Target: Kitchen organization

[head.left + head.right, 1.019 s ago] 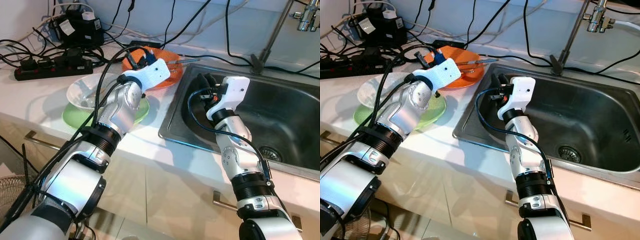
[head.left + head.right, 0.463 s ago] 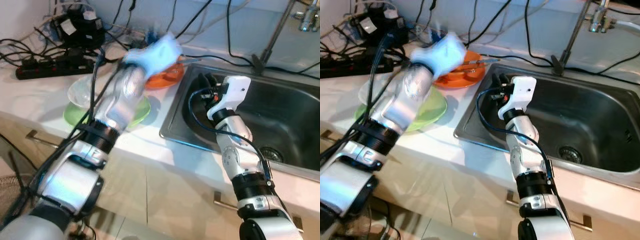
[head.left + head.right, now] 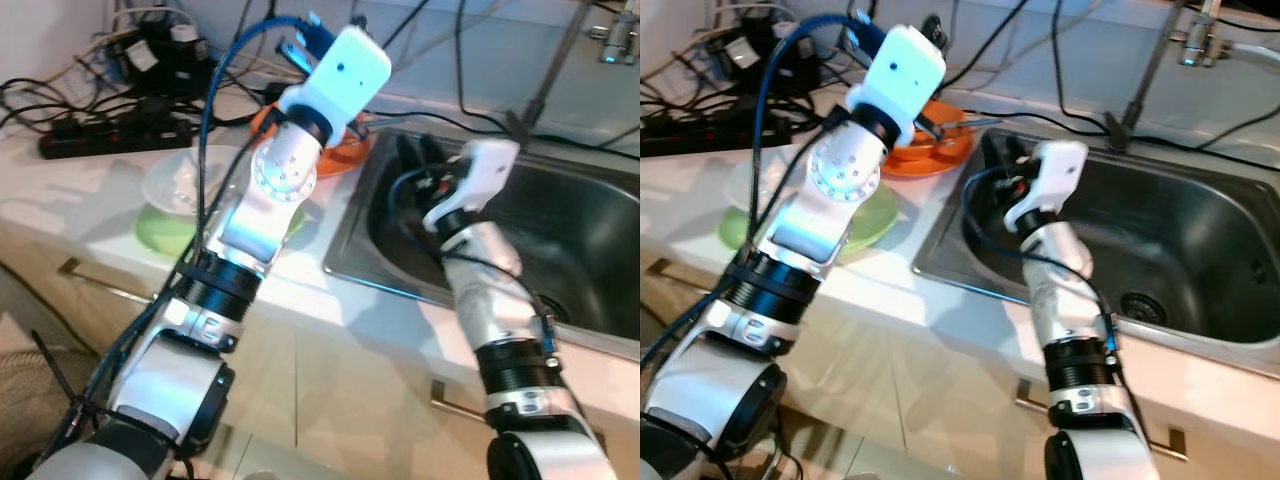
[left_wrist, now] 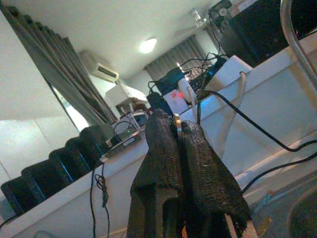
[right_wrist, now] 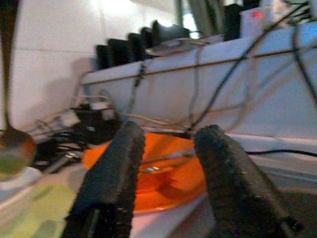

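- My left end effector (image 4: 179,130) is raised high above the tabletop (image 3: 80,190), over the orange plate (image 3: 945,150); the left wrist view shows its fingers (image 4: 163,148) pressed together on the handle of a spoon.
- My right end effector (image 5: 171,148) sits at the far-left corner of the sink (image 3: 580,230), just above the rim, pointing toward the orange plate.
- Right fingers (image 5: 119,168) are apart, nothing between them.
- The orange plate lies on the tabletop right beside the sink's left edge, with a metal utensil (image 3: 958,124) lying across it.
- A white bowl (image 3: 185,185) sits on a green plate (image 3: 165,228), left of the orange plate, partly hidden by my left arm.
- The spoon (image 5: 10,144) hangs from my left end effector, at the edge of the right wrist view.
- A black power strip (image 3: 110,132) with tangled cables lies along the back left of the tabletop.
- A faucet (image 3: 612,32) sits at the upper right, above the sink; a drain (image 3: 1137,303) is visible in the basin.
- Cabinet fronts with metal handles (image 3: 95,282) sit below the tabletop.
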You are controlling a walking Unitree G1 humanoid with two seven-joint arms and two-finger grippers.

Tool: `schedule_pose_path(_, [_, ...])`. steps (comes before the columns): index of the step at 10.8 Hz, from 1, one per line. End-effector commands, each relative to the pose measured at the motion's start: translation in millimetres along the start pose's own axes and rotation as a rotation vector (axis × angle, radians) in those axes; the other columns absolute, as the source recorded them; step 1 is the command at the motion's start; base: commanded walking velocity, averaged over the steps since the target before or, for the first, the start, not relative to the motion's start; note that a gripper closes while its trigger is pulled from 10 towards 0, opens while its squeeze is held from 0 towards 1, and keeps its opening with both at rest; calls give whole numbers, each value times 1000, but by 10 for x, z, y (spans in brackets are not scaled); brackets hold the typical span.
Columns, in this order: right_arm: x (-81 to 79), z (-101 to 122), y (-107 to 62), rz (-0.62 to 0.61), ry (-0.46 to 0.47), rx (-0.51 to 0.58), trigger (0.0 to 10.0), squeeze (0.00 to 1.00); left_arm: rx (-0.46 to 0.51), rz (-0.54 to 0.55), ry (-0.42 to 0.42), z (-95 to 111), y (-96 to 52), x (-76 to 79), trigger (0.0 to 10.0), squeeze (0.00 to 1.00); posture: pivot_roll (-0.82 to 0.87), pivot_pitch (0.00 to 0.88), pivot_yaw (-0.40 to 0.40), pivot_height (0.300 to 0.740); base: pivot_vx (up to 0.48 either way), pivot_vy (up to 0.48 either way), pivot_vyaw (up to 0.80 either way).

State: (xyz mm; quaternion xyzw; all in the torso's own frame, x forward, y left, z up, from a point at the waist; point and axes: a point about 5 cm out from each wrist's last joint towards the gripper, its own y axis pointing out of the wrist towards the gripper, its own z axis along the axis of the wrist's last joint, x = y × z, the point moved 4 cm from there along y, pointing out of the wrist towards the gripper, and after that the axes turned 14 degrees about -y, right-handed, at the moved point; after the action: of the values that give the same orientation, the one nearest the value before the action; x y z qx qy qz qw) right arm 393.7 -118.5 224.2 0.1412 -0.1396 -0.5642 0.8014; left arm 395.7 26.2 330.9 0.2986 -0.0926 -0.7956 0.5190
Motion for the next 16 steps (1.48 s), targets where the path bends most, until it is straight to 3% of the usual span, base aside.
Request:
schedule_pose_path(1, [27, 103, -19, 58, 38, 33, 10000, 1000, 32, -21, -27, 70, -9, 21, 10000, 0, 170, 0, -12, 717, 0, 0, 0])
schedule_pose_path(2, [-15, 149, -49, 115, 78, 52, 10000, 1000, 28, -30, -47, 61, -15, 36, 10000, 0, 168, 0, -12, 717, 0, 0, 0])
schedule_pose_path(3, [-217, 201, -128, 282, 91, 73, 10000, 1000, 22, -38, -71, 41, -23, 62, 10000, 0, 165, 0, -8, 717, 0, 0, 0])
schedule_pose_path(4, [-268, 188, -157, 319, 71, 67, 10000, 1000, 19, -42, -83, 37, -25, 71, 10000, 0, 165, 0, -8, 717, 0, 0, 0])
schedule_pose_path(5, [-310, 160, -177, 332, 86, 57, 10000, 0, 19, -52, -106, 44, -21, 99, 10000, 0, 166, 0, -8, 717, 0, 0, 0])
schedule_pose_path(8, [-442, 143, -199, 372, 131, 46, 10000, 0, 1, -136, -196, 35, -36, 300, 10000, 0, 169, 0, -13, 717, 0, 0, 0])
schedule_pose_path(16, [-367, 146, -123, 273, 163, 49, 10000, 0, -28, -215, -339, 19, -86, 494, 10000, 0, 171, 0, -16, 717, 0, 0, 0])
